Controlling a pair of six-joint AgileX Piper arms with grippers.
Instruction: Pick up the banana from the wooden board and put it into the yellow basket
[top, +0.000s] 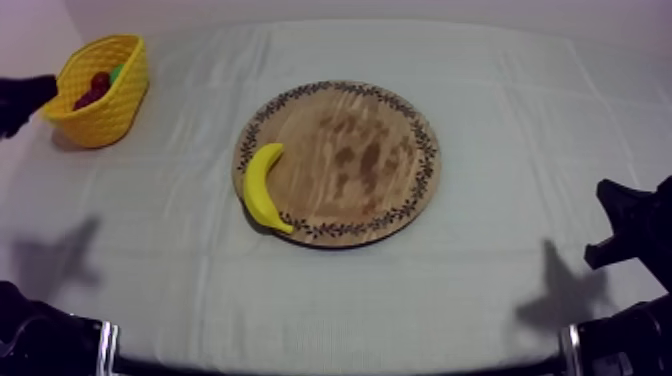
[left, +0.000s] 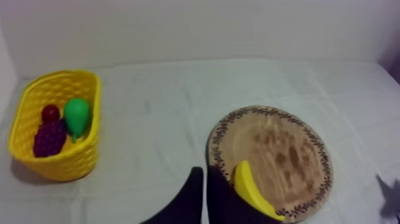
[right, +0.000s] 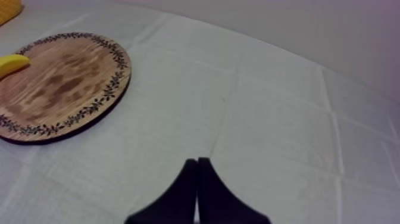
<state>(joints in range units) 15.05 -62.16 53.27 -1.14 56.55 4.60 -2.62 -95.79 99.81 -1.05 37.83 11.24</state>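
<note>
A yellow banana (top: 262, 186) lies curved along the left rim of the round wooden board (top: 350, 150) in the middle of the table. The yellow basket (top: 100, 90) stands at the far left. My left gripper (left: 204, 199) is shut on nothing, its fingers a narrow wedge high above the table, close by the basket (left: 56, 134). My right gripper (right: 197, 190) is shut on nothing over bare cloth, to the right of the board (right: 59, 83).
The basket holds a small red fruit (left: 50, 113), a green pear (left: 77, 116) and purple grapes (left: 49, 138). A black part of my left arm (top: 20, 100) shows beside the basket. My right arm (top: 630, 225) stands at the table's right edge.
</note>
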